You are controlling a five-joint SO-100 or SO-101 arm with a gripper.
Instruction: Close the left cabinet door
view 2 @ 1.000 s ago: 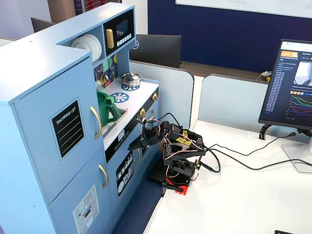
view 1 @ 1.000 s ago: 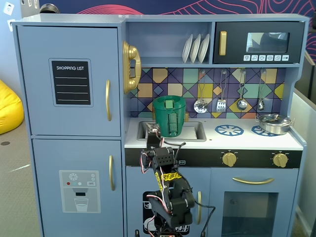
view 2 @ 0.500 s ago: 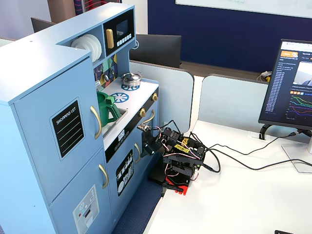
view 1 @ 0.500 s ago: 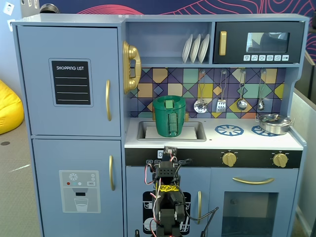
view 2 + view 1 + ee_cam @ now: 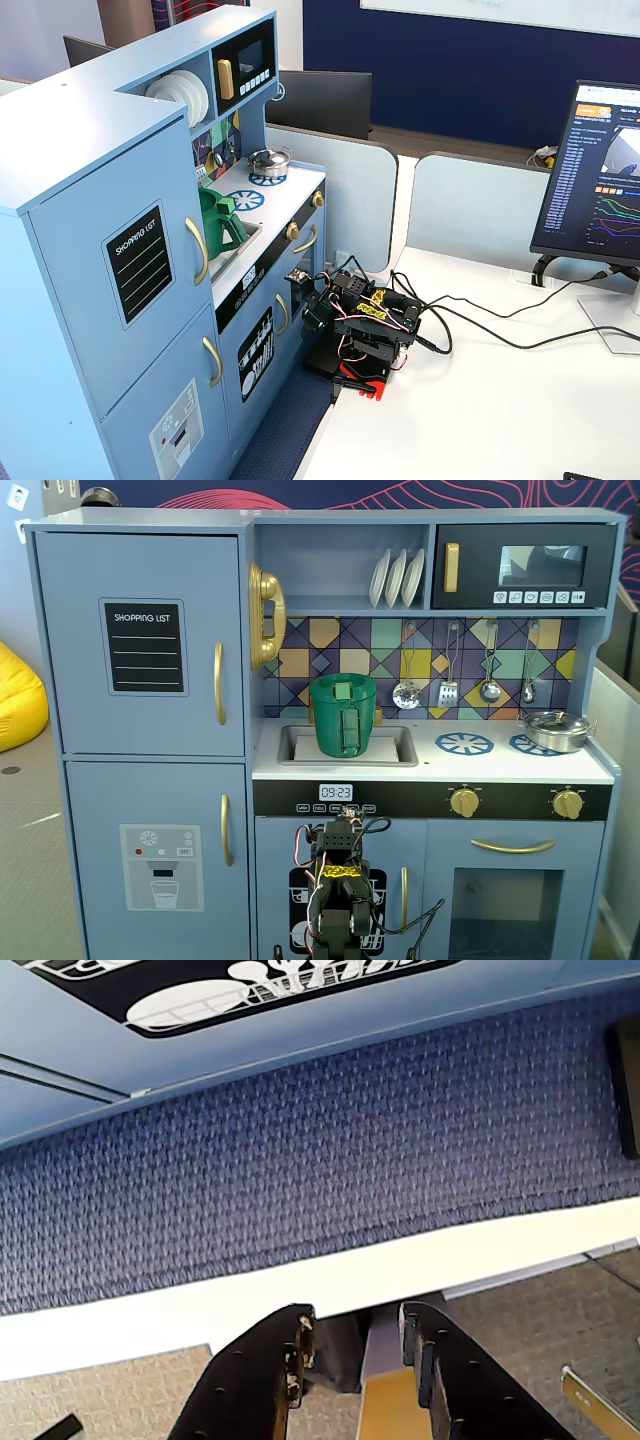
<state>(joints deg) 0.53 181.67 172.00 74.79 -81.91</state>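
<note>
The left cabinet door (image 5: 140, 630) is light blue with a black "SHOPPING LIST" panel and a curved gold handle (image 5: 219, 683). It lies flush with the cabinet front, shut, in both fixed views (image 5: 120, 270). My arm (image 5: 340, 880) is folded low on the white table in front of the lower kitchen doors, well below and to the right of that door; it also shows in a fixed view (image 5: 365, 330). In the wrist view my gripper (image 5: 355, 1318) is open and empty, pointing down over the table edge and blue carpet. The door is out of the wrist view.
The dispenser door (image 5: 160, 865) sits below, shut. A green pot (image 5: 343, 715) stands in the sink, a pan (image 5: 555, 730) on the hob, and the microwave (image 5: 525, 565) is at the top right. A monitor (image 5: 600, 180) and cables (image 5: 480, 320) are on the white table (image 5: 480, 420).
</note>
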